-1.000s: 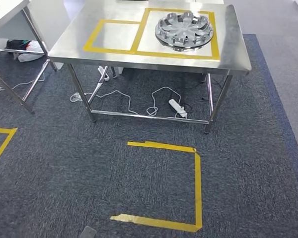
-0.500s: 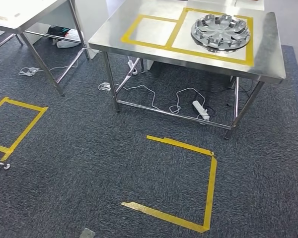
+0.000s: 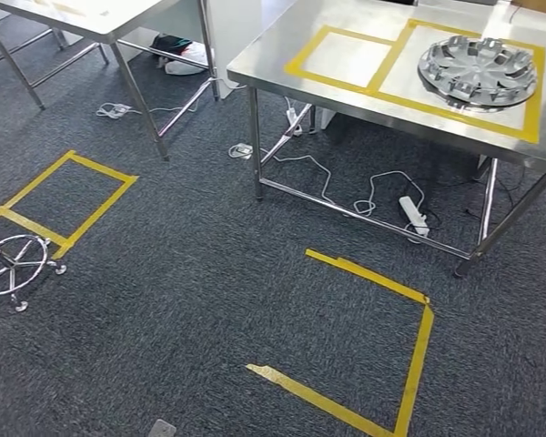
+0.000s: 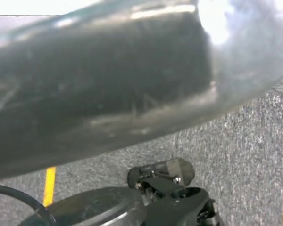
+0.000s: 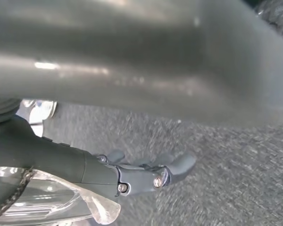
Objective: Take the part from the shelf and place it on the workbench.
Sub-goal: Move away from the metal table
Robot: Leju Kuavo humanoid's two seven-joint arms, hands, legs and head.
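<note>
On workbench (image 3: 367, 96), far taped square: part (image 3: 478, 69), already delivered—right hand (image 5: 140, 172) outstretched, empty; left hand (image 4: 168, 188) grip unclear.

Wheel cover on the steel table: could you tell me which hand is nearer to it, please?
Probably the right: the wheel cover lies to the robot's right on the table, while the left hand and right hand both hang low over carpet.

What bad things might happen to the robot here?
It might trip: white cables and a power strip lie on the carpet under the steel workbench. A wheeled chair base also stands on the floor at the left. The silver wheel cover already fills one taped square, so a new part could bump it.
</note>
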